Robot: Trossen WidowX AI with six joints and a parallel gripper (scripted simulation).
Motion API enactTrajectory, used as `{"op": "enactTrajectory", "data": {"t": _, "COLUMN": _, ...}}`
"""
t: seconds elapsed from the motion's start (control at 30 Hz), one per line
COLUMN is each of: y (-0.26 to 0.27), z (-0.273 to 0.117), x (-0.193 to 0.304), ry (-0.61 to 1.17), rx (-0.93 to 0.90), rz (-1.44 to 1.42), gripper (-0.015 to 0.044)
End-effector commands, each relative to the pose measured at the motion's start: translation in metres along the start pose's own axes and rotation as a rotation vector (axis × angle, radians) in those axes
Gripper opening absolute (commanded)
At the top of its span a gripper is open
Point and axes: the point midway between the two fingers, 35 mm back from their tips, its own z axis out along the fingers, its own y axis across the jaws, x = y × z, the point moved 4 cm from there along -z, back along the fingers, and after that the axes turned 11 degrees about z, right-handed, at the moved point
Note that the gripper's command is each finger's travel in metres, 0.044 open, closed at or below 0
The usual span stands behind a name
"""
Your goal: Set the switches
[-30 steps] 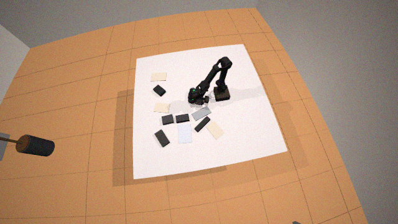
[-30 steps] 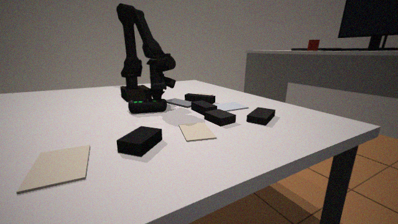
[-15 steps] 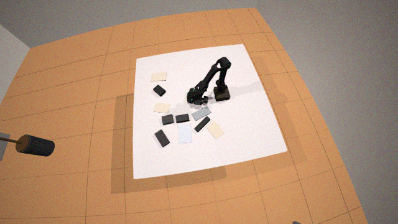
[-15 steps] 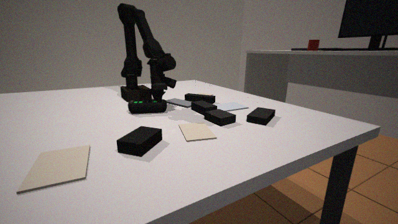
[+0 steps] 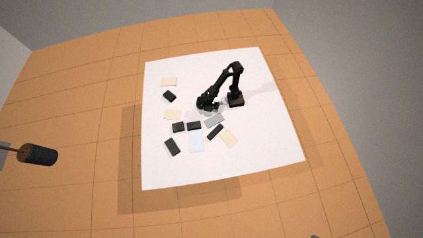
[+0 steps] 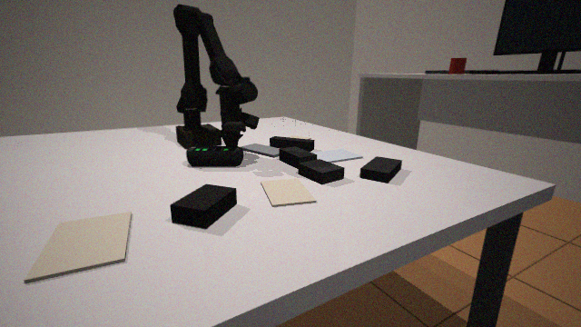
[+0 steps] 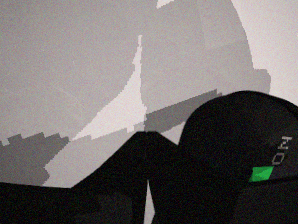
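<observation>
The dark grey controller unit (image 6: 214, 157) (image 7: 235, 117) sits on the bench, rounded side towards the exterior camera. Three small green patches show along its top in that view, two at the left and one near the gripper. The wrist view shows one green rocker end (image 7: 261, 174) beside the printed letters ON. My gripper (image 6: 232, 146) (image 7: 147, 141) is shut and empty, pointing down, with its tips at the right part of the unit's top; contact cannot be told. In the top view the arm covers most of the unit. The other switches' settings and the underside label are hidden.
Black modules (image 5: 169, 96) (image 5: 178, 127) (image 5: 193, 125) and others lie on the white bench (image 5: 264, 139). A grey plate (image 5: 214, 120) (image 6: 261, 150), a pale blue sheet (image 5: 196, 142) and cream plates (image 5: 168, 81) (image 5: 172, 114) (image 5: 229, 138) lie around them.
</observation>
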Motion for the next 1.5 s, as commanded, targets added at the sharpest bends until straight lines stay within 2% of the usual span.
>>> {"op": "enactTrajectory", "data": {"t": 0.0, "y": -0.009, "z": 0.002, "x": -0.001, "ry": 0.002, "rx": 0.012, "rz": 0.005, "gripper": 0.0}}
{"op": "enactTrajectory", "data": {"t": 0.1, "y": -0.001, "z": -0.005, "x": -0.001, "ry": -0.002, "rx": 0.002, "rz": 0.003, "gripper": 0.0}}
{"op": "enactTrajectory", "data": {"t": 0.33, "y": 0.022, "z": -0.06, "x": 0.007, "ry": 0.001, "rx": 0.008, "rz": 0.006, "gripper": 0.0}}
{"op": "enactTrajectory", "data": {"t": 0.5, "y": 0.022, "z": -0.061, "x": 0.006, "ry": 0.004, "rx": 0.009, "rz": 0.014, "gripper": 0.0}}
{"op": "enactTrajectory", "data": {"t": 0.7, "y": -0.01, "z": -0.052, "x": -0.014, "ry": 0.075, "rx": 0.026, "rz": 0.262, "gripper": 0.0}}
{"op": "enactTrajectory", "data": {"t": 1.13, "y": -0.012, "z": -0.051, "x": -0.014, "ry": 0.08, "rx": 0.016, "rz": 0.264, "gripper": 0.0}}
{"op": "enactTrajectory", "data": {"t": 1.47, "y": -0.062, "z": -0.063, "x": 0.052, "ry": 0.114, "rx": -0.209, "rz": 0.27, "gripper": 0.0}}
